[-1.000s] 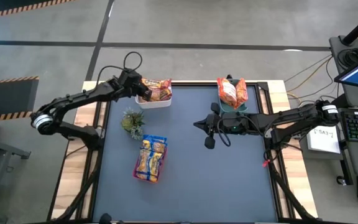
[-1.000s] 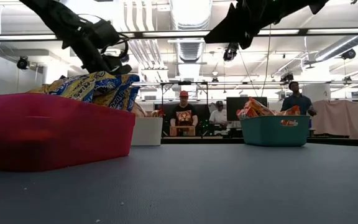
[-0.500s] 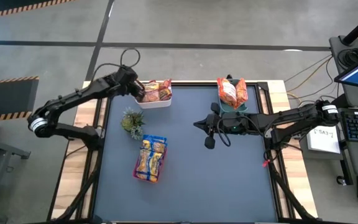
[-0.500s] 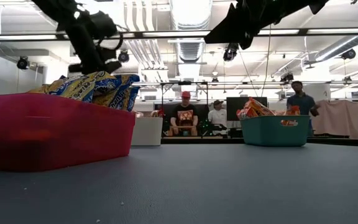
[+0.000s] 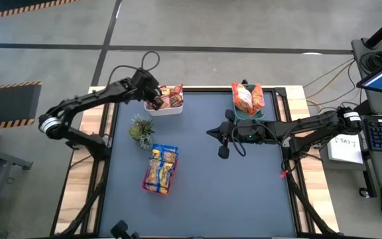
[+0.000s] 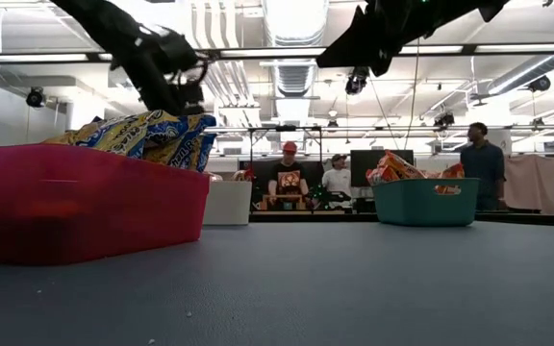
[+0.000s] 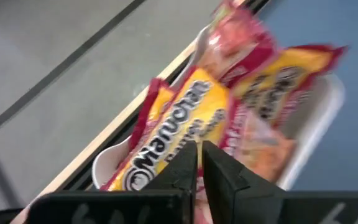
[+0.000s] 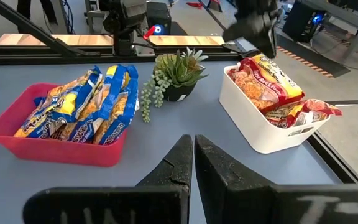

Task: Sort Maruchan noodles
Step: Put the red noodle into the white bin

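Where bin sits: noodles (image 5: 170, 97) under left gripper (image 5: 152, 102).

Noodles (image 5: 160, 169) – yellow with blue trim – in a red tray (image 8: 17, 142); red-trimmed packets (image 5: 170, 97) in a white bin (image 8: 260, 129); teal bin (image 6: 425, 203); grey-blue tabletop (image 5: 204, 179).

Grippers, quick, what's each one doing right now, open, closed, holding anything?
Left gripper: closed, empty, above the red-trim noodle packets in the white bin.
Right gripper: closed, empty, over the table's middle.
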Robot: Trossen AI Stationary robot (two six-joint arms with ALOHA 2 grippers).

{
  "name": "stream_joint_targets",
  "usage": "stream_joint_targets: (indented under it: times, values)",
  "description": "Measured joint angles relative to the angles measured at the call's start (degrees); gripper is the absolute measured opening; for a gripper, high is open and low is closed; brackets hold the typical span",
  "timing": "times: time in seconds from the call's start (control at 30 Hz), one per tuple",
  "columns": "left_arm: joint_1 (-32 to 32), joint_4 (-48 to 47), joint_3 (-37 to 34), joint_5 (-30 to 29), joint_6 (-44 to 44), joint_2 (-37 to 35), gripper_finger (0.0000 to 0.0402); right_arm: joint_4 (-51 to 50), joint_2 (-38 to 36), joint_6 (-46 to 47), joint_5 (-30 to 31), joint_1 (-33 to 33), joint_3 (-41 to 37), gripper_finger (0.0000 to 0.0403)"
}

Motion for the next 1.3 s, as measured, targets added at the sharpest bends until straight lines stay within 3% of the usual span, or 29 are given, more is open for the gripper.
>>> stream_joint_targets:
  times: [0.1, 0.43, 0.8, 1.17, 1.3]
  values:
    - [0.0, 1.4, 0.0, -3.4, 0.0, 3.2, 0.0010, 0.0, 0.0, 0.0, 0.4, 0.0, -0.1, 0.0009]
    - [0.2, 2.7, 0.2, -4.3, -1.3, 12.0, 0.0001, 0.0, 0.0, -0.2, 0.4, 0.0, -0.3, 0.0009]
    - [0.1, 0.6, 1.2, -3.0, -1.8, 6.5, 0.0000, 0.0, 0.0, -0.2, 0.4, -0.1, -0.4, 0.0009]
    - [0.0, 1.1, -1.1, -3.2, -3.9, 8.8, 0.0000, 0.1, 0.0, 0.0, 0.4, -0.1, -0.7, 0.0009]
    - [-1.3, 0.6, -1.1, -3.3, -4.6, 6.4, 0.0000, 0.0, 0.0, -0.8, 0.4, -0.1, -0.7, 0.0009]
